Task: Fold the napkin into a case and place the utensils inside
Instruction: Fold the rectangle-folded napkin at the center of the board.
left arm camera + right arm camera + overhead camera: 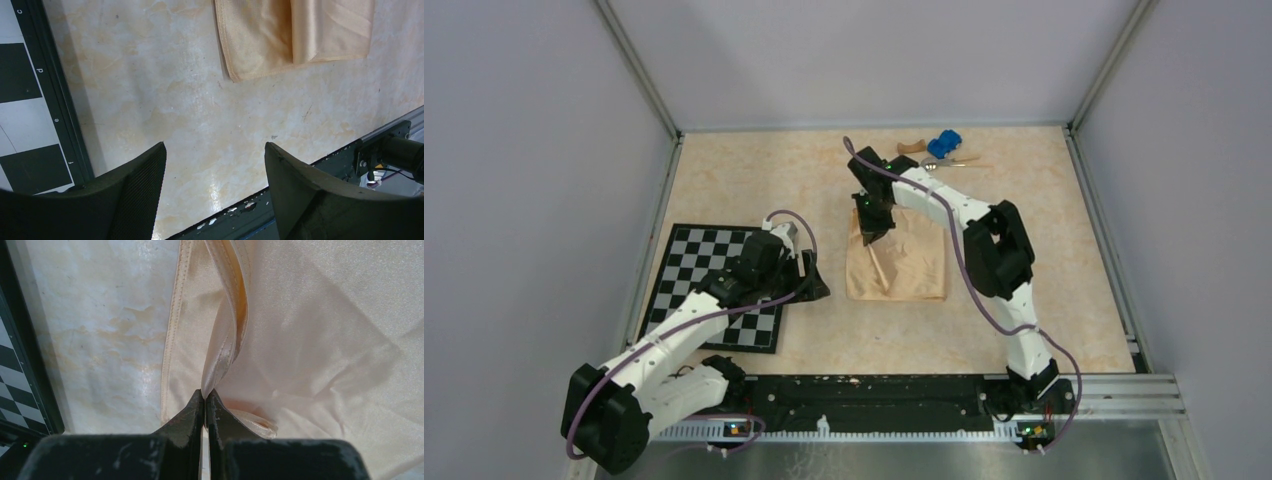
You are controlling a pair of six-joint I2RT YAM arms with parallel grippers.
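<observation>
A marbled beige table [754, 180] is seen, enclosed by pale walls. The black-and-white checkerboard mat [694, 262] is laid on its left side, and the peach-orange napkin [916, 268] is spread to the right of the mat, apart from it, with one side doubled over. The raised free edge of the napkin's folded-over layer is pinched between the closed jaws of the right gripper [205, 392], and the cloth is pulled up into a narrow crease there. The left gripper [215, 150] is held wide open over bare table between mat and napkin, with nothing grasped. The utensils [946, 161] are left at the far edge, well apart from the napkin; they appear to be slim silver pieces, though too small to be told apart. Just beside them lie a blue toy car [944, 143] and a brown wooden block [911, 148].
</observation>
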